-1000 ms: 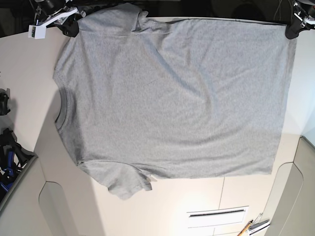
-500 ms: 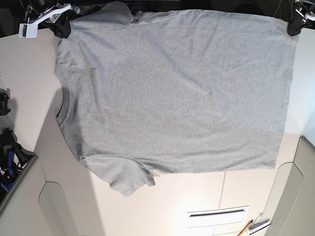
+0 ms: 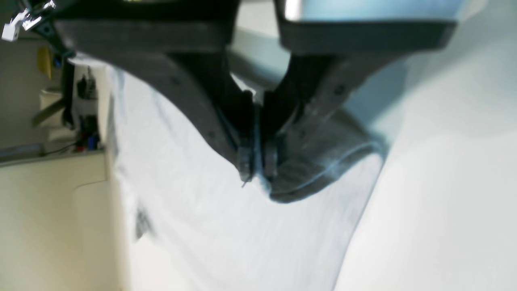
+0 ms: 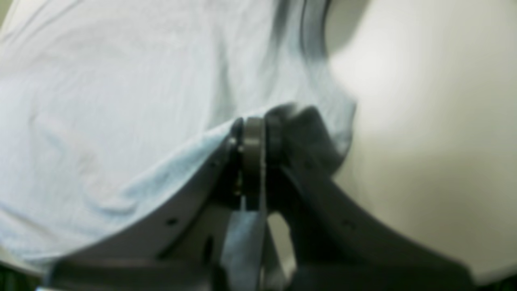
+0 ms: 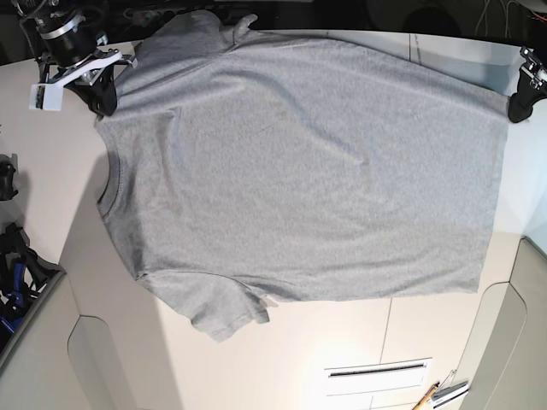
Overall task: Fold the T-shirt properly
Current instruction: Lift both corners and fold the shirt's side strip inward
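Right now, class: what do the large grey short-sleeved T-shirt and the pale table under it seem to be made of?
Large grey short-sleeved T-shirt: soft knit, probably cotton jersey; heathered flecks, limp wrinkles, ribbed neckband, matte. Pale table: smooth cream board, perhaps laminate or painted wood; flat, faint sheen, thin seams.

Heather-grey T-shirt, plain face up, on a cream table; black tools.
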Available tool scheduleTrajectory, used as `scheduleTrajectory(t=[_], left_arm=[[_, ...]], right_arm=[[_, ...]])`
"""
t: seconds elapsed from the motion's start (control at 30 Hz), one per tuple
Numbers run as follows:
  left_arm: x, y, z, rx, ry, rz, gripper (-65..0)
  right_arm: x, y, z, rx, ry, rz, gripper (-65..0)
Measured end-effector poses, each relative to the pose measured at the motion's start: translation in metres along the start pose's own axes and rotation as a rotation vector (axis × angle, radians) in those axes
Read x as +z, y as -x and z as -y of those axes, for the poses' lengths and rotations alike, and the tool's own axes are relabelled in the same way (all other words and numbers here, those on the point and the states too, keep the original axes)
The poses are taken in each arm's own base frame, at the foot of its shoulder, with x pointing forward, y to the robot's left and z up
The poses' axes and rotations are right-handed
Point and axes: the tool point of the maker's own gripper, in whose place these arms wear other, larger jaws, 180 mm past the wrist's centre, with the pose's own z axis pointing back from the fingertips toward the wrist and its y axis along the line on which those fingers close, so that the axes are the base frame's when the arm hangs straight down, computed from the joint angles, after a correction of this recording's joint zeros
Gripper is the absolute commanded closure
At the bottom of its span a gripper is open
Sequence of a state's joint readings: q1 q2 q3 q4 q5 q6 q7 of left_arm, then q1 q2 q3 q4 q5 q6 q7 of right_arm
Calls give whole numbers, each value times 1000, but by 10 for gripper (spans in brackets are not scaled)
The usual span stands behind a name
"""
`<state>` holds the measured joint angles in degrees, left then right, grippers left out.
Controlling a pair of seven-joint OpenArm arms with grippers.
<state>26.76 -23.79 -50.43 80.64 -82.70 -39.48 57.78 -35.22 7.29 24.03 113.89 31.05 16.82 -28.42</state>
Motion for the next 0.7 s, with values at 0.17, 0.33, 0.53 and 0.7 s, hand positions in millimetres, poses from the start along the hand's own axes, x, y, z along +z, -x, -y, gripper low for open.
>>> scheduleTrajectory(t=[0.17,0.33,0.53,0.7], left_arm=[[-16,-20,2,-60,-20,57,0],[-21,-28,0,-97,-46,79,0],[-21,-31,-5,-121,-73,96,0],[-32,-28,-2,-156,-80,67,0]], right_arm=[[-29,-8,12,-43,7,26,0],[-50,5,24,-91,24,-12,0],[-60,-9,17,-90,-1,21,0],[-67,-25,14,-84,-13,58,0]])
